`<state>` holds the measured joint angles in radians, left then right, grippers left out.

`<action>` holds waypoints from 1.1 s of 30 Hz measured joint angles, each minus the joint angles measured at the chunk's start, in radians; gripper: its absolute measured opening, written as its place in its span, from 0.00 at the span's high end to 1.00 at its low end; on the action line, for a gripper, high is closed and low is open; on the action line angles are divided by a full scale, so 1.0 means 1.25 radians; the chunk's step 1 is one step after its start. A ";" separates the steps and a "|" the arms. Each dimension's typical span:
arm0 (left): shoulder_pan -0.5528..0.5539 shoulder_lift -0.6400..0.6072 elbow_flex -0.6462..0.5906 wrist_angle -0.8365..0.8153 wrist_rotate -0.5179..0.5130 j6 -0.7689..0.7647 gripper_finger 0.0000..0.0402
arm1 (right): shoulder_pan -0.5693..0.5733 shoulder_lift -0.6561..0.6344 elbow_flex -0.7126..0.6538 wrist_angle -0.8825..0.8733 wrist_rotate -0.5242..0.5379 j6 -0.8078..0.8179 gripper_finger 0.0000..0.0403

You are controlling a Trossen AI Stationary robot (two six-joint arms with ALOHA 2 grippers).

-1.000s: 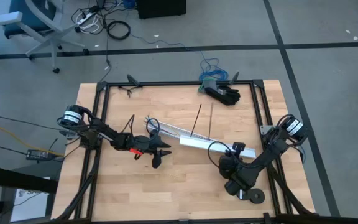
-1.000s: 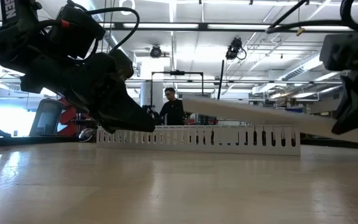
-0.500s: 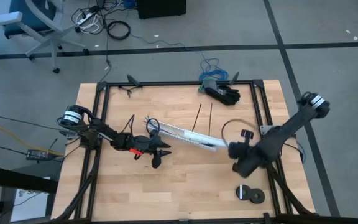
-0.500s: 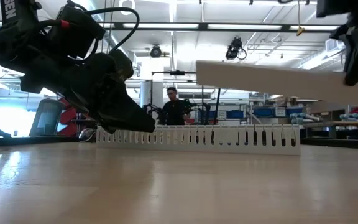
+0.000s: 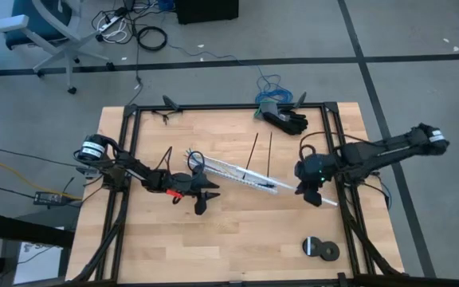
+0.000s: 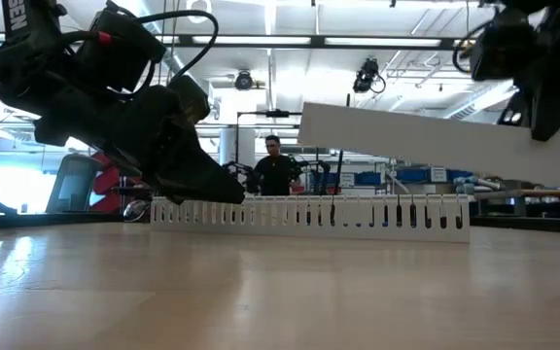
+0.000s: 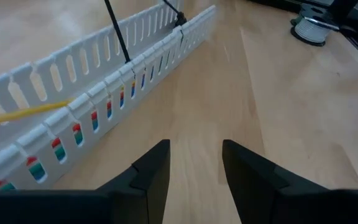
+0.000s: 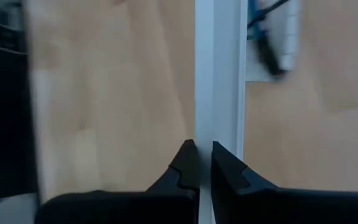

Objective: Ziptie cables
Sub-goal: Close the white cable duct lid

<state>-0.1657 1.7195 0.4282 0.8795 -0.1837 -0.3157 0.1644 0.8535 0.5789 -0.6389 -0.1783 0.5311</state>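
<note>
Above the counter's (image 5: 229,239) right edge, right gripper (image 8: 199,163) fingers pinch a white strip (image 6: 436,146); left gripper (image 7: 194,165) fingers, narrowly parted, face the slotted channel (image 5: 241,176).

Grey floor (image 5: 421,64) crossed by dark lines, an office chair (image 5: 42,36) and coiled cords (image 5: 130,28) beyond the wooden table (image 5: 237,227), strip lights (image 6: 358,41) overhead, a person (image 6: 276,170) far back.

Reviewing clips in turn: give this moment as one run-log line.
right gripper: shut on white cover strip, held above table | left gripper: open, beside slotted channel | cables: inside channel | zipties: untouched
</note>
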 joint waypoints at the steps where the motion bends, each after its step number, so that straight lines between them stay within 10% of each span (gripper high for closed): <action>1: 0.003 0.000 0.000 0.004 0.000 0.004 0.61 | -0.029 -0.001 -0.021 0.029 -0.049 -0.016 0.99; 18: 0.013 0.000 0.000 0.129 0.000 0.019 0.61 | -0.464 0.157 -0.142 0.197 -0.576 -0.252 0.98; 33: 0.013 0.000 0.000 0.140 0.000 0.016 0.61 | -0.507 0.281 -0.140 0.202 -0.587 -0.232 0.76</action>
<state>-0.1501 1.7199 0.4282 1.0547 -0.1833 -0.2963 -0.4694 1.2053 0.4036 -0.3870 -0.9120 0.2409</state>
